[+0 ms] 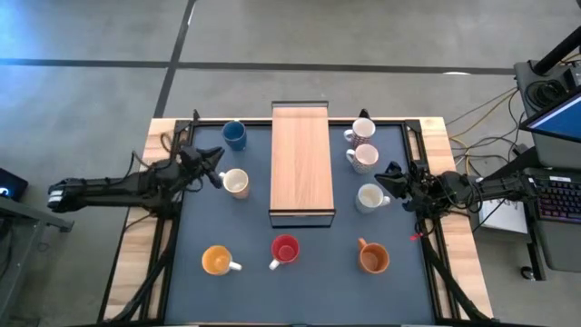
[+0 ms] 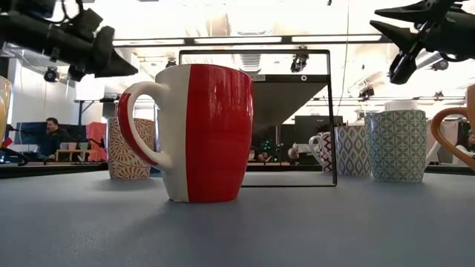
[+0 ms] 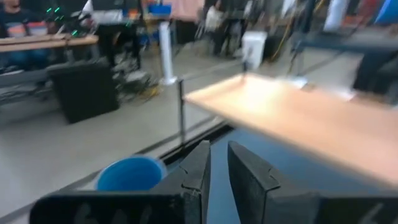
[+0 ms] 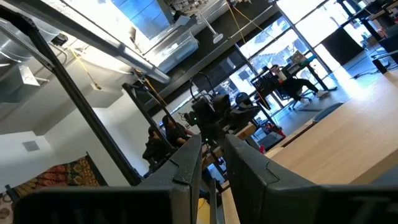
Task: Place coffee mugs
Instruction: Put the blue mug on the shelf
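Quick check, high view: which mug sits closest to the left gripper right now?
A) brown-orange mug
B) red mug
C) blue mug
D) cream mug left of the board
D. The left gripper hangs just beside the cream mug left of the wooden board; the blue mug sits a little farther off, and the red mug and brown-orange mug are in the near row.
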`<move>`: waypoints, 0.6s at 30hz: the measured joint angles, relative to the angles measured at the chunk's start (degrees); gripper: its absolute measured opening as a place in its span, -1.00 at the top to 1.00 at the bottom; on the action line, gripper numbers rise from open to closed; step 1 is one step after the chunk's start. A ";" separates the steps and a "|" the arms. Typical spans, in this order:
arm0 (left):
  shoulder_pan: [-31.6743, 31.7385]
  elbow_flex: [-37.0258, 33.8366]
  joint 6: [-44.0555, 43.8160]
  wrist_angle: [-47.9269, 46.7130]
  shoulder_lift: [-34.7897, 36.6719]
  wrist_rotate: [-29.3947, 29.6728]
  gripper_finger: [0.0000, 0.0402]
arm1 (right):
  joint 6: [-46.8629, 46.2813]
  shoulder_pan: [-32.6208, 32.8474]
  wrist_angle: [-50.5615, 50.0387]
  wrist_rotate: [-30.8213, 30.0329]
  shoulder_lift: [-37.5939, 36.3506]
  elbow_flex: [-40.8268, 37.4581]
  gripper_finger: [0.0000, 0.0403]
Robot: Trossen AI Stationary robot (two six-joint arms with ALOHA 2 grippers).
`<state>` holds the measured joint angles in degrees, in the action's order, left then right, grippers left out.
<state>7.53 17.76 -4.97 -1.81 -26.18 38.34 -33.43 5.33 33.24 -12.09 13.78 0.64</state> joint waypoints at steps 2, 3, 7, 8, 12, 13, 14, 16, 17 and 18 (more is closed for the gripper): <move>1.71 2.32 0.20 -3.89 -3.00 -0.04 0.81 | 0.02 0.00 0.01 0.00 -0.01 -0.01 0.70; 2.76 3.47 0.65 -5.73 -4.69 -0.15 0.81 | 0.02 0.00 0.00 -0.01 -0.01 -0.01 0.70; 8.08 7.92 1.76 -12.67 -11.76 -3.89 0.81 | 0.00 -0.01 0.00 0.01 -0.01 -0.02 0.70; 9.55 8.87 2.21 -13.26 -13.52 -6.22 0.81 | 0.02 0.01 0.01 0.01 0.00 0.00 0.70; 15.22 13.06 5.63 -13.09 -20.21 -17.89 0.81 | 0.00 0.01 0.01 -0.01 0.00 0.00 0.70; 16.44 14.04 6.31 -13.01 -21.68 -19.09 0.81 | 0.00 0.01 -0.01 -0.01 -0.02 -0.02 0.70; 17.66 14.81 6.74 -13.08 -23.08 -19.31 0.81 | 0.00 0.01 0.01 -0.01 -0.02 0.00 0.70; 20.39 15.87 6.97 -13.31 -25.56 -18.40 0.81 | 0.02 0.01 0.01 0.01 -0.02 0.00 0.70; 21.72 16.12 6.97 -13.39 -26.64 -18.42 0.81 | 0.02 0.00 0.01 -0.01 -0.02 0.00 0.70; 23.07 16.25 7.01 -13.85 -27.55 -18.53 0.81 | 0.00 0.00 0.01 -0.01 -0.01 0.00 0.70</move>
<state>30.59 34.01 2.04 -15.66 -53.73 19.81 -33.43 5.33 33.26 -12.10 13.77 0.64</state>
